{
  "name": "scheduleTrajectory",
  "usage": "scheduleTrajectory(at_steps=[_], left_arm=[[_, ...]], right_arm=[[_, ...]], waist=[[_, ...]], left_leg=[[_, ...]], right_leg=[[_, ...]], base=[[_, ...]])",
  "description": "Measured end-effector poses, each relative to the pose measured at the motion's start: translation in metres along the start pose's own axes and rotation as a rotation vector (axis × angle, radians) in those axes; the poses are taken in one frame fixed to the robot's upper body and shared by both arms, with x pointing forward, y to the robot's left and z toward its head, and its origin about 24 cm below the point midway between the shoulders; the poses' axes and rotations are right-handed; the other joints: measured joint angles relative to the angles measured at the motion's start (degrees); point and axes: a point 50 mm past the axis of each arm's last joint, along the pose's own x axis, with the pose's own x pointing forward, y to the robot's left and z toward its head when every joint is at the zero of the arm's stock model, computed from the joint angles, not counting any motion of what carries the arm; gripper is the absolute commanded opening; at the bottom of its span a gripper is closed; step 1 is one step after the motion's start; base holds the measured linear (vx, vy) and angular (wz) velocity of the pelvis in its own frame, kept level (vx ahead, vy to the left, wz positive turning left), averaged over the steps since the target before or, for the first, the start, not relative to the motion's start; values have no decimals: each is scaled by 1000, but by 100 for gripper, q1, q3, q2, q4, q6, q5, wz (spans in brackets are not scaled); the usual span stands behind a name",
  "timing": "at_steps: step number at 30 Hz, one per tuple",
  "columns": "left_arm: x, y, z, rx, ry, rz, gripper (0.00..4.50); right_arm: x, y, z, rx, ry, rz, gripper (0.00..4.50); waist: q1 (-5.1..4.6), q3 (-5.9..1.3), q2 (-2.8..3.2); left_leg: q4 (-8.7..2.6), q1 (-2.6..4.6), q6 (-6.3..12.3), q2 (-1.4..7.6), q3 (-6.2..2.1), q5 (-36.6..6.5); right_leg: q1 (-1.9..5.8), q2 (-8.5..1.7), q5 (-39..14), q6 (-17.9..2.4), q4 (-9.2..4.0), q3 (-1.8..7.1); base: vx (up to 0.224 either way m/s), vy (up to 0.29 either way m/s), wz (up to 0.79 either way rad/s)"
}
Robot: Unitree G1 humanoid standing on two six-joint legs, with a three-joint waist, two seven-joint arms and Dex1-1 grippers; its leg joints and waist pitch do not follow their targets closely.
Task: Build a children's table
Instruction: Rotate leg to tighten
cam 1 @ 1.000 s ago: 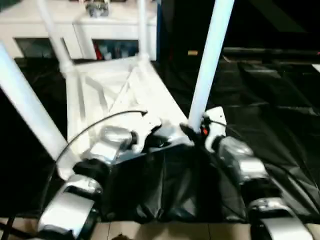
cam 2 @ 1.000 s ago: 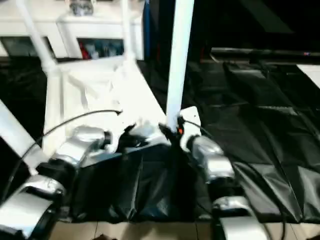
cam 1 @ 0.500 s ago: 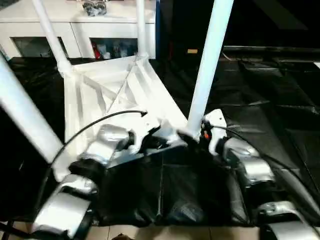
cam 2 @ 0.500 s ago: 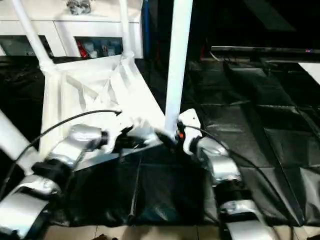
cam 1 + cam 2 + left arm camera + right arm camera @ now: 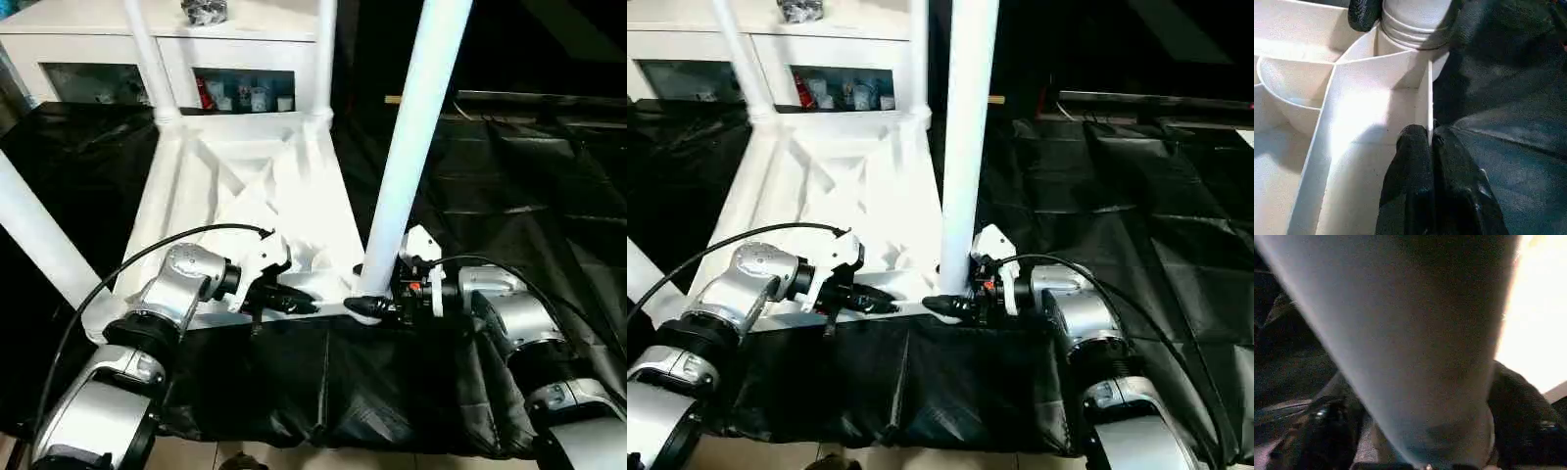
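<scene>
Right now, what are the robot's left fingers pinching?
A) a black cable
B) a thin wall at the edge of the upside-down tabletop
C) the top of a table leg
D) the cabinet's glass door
B: in the left wrist view the left gripper is closed on a thin white rib at the rim of the tabletop, beside the leg in its corner socket.

Silver jointed forearms (image 5: 113,411), black cables (image 5: 147,259), white wrist housings, black-fingered hands (image 5: 294,299).
</scene>
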Motion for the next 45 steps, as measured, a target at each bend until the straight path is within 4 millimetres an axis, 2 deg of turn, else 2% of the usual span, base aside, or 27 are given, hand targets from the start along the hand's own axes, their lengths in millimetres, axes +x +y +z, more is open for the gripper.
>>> scheduleTrajectory(at_steps=[6,11,15,19,23,25,27,30,33,35,39,40,45], left_arm=[[-1,0,-1,1,3,-11,0],[1,2,-1,-5,2,25,0],[9,7,1,-37,-17,147,0],[22,9,6,-55,-32,237,0],[32,6,9,-57,-46,297,0],[32,5,10,-56,-48,300,0],[33,5,10,-52,-48,299,0],[33,4,12,-41,-48,292,0],[33,3,13,-28,-47,284,0],[33,3,13,-24,-47,281,0],[33,1,14,-9,-44,269,0],[33,1,14,0,-43,261,0],[31,0,14,22,-37,259,0]], right_arm=[[3,1,0,12,-5,17,273],[5,3,-5,33,-52,-61,265],[14,-3,-7,51,-101,-294,263],[20,-9,-7,100,-135,-497,259],[27,-7,-7,142,-178,-670,259],[27,-7,-7,143,-184,-686,329],[28,-7,-6,140,-188,-693,329],[28,-6,-5,135,-194,-689,376],[25,-3,-5,114,-188,-656,380],[22,-2,-5,99,-178,-639,415],[-2,2,-10,27,-116,-543,443],[-13,5,-12,1,-93,-505,443],[-36,11,-12,-41,-58,-442,443]], waist=[[8,0,0],[3,-1,0],[-48,-1,-2],[-154,-2,1],[-176,-12,15],[-177,-17,25],[-177,-18,28],[-178,-16,34],[-168,-16,35],[-160,-15,37],[-113,-9,49],[-106,-10,51],[-110,-10,50]], left_leg=[[0,0,0,0,0,0],[0,19,-1,0,-1,0],[-2,35,-2,-2,-2,1],[-14,38,-2,-9,-7,1],[-15,39,-2,-15,-6,1],[-15,38,-2,-18,-6,1],[-18,37,-2,-17,-6,1],[-24,32,-2,-17,-6,1],[-31,31,-2,-16,-6,1],[-37,30,-2,-16,-6,1],[-44,19,-3,-15,-3,1],[-45,19,-3,-15,2,1],[-51,20,-2,-11,-2,1]], right_leg=[[1,0,0,0,5,0],[17,0,1,0,9,2],[22,0,-11,20,13,7],[24,0,-15,26,-17,8],[24,-1,-15,26,-26,16],[23,0,-15,27,-26,20],[20,0,-14,27,-25,20],[15,1,-13,27,-25,20],[14,3,-11,27,-20,20],[12,4,-11,26,-18,18],[16,4,-8,22,-18,20],[19,4,-8,22,-17,29],[17,10,-14,35,-10,26]], base=[[0,0,0],[0,0,0],[0,0,0],[0,0,0],[0,0,0],[0,0,0],[0,0,0],[0,0,0],[0,0,0],[0,0,0],[0,0,0],[0,0,0],[0,0,0]])
